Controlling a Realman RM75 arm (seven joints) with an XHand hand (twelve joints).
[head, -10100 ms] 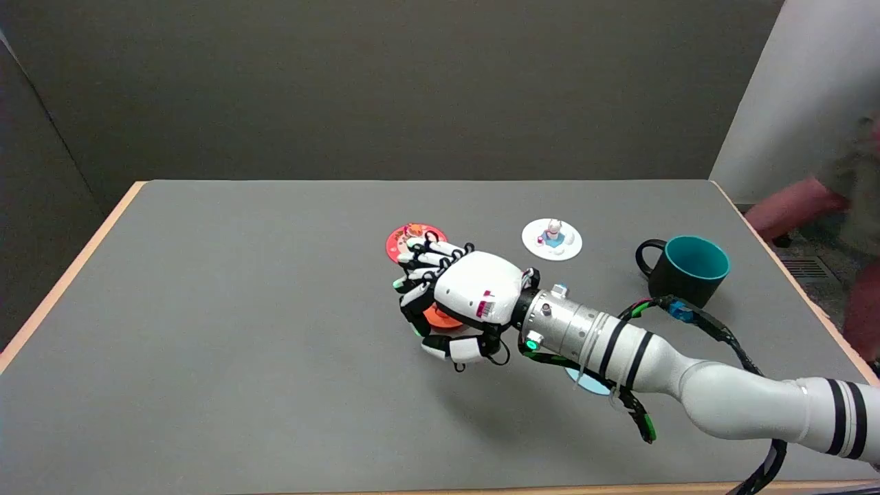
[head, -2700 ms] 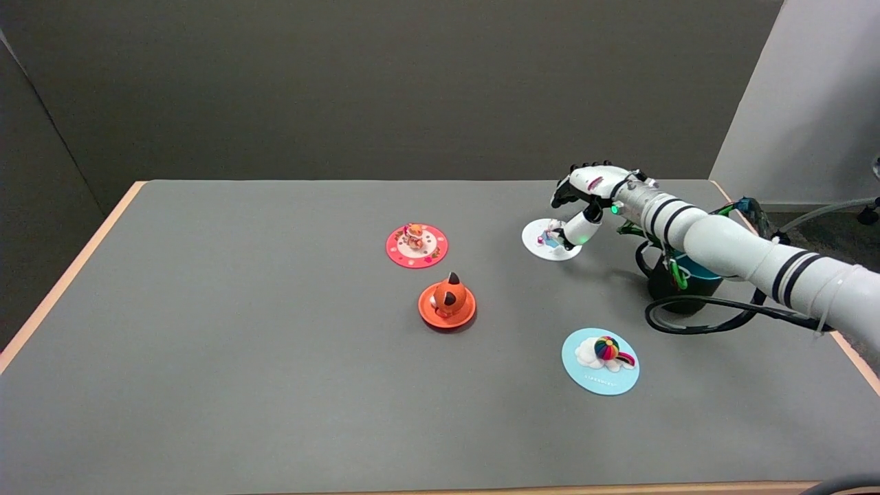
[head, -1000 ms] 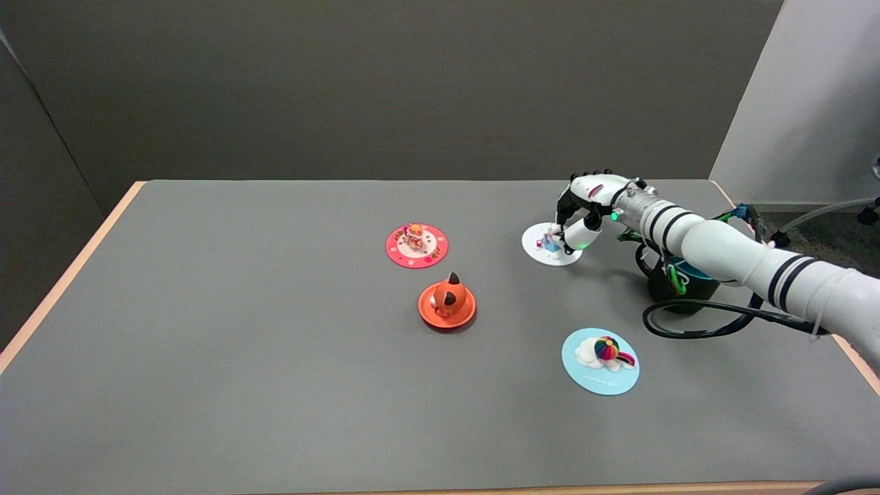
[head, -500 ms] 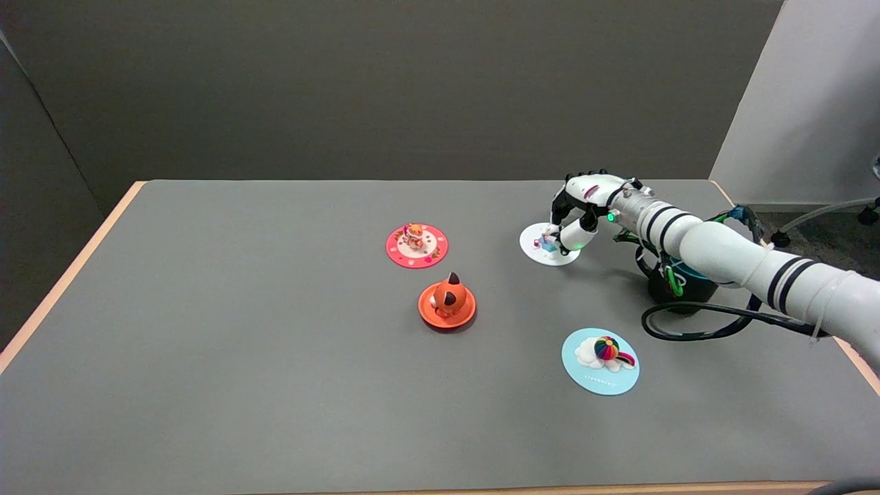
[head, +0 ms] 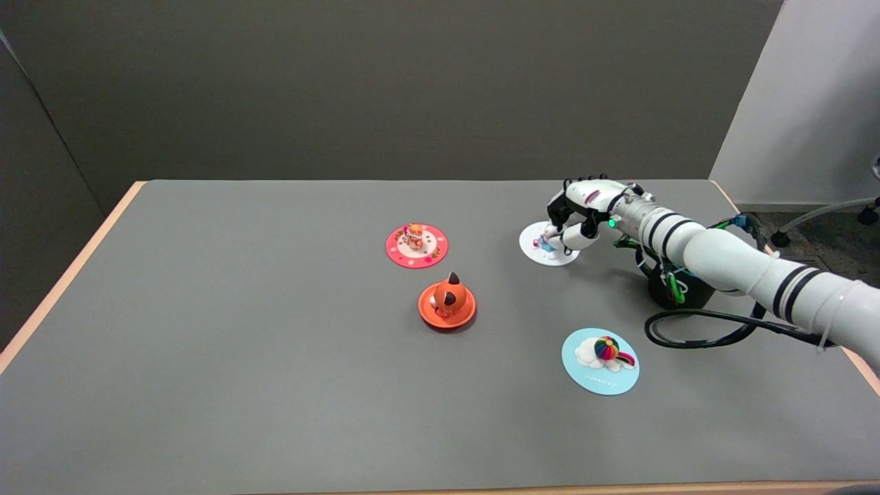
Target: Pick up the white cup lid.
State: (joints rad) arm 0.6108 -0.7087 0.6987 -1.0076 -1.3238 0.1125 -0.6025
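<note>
The white cup lid lies flat on the grey table right of the middle, with a small figure standing on its top. My right hand hangs right over it, palm down. Its fingers curl down onto the figure from behind and the thumb closes against the figure's right side, so the hand pinches the figure. The right part of the lid is hidden under the thumb.
A dark mug stands just right of the lid, mostly hidden behind my forearm. A black cable loop lies beside it. A red lid, an orange lid and a light blue lid lie on the table.
My right hand has sunk lower over the white lid, and its fingers and thumb have closed in on the figure. The lid has slid slightly to the left.
</note>
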